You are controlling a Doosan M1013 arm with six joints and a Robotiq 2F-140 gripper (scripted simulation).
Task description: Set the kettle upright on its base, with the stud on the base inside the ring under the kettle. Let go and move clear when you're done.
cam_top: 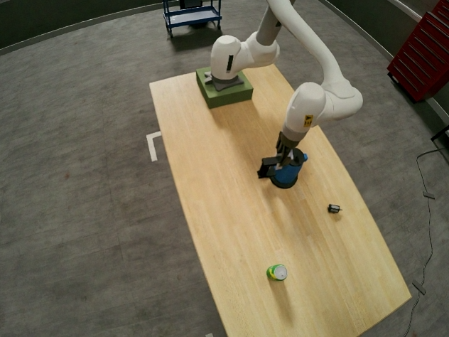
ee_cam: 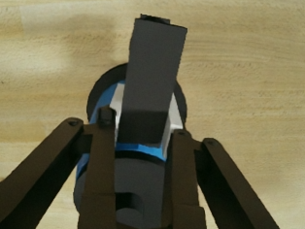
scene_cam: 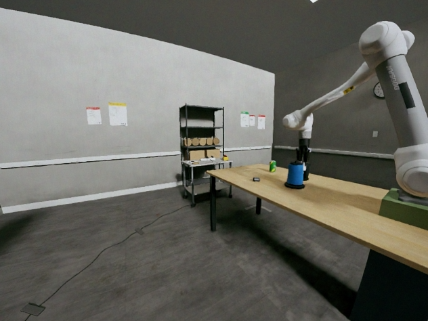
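Note:
The blue kettle (cam_top: 288,172) stands upright on its round black base (cam_top: 283,183) near the middle of the wooden table. It also shows in the side view (scene_cam: 295,174), with the base (scene_cam: 294,186) under it. Its dark handle (cam_top: 267,167) sticks out to the left. My gripper (cam_top: 285,156) comes down from above and is shut on the kettle's handle. In the wrist view the dark handle (ee_cam: 151,91) runs up between my fingers, with the blue body and the black base (ee_cam: 104,89) below. The stud and the ring are hidden.
A green and yellow can (cam_top: 277,272) lies near the table's front edge. A small dark part (cam_top: 334,207) lies to the right of the kettle. The arm's green mount block (cam_top: 223,87) sits at the table's far end.

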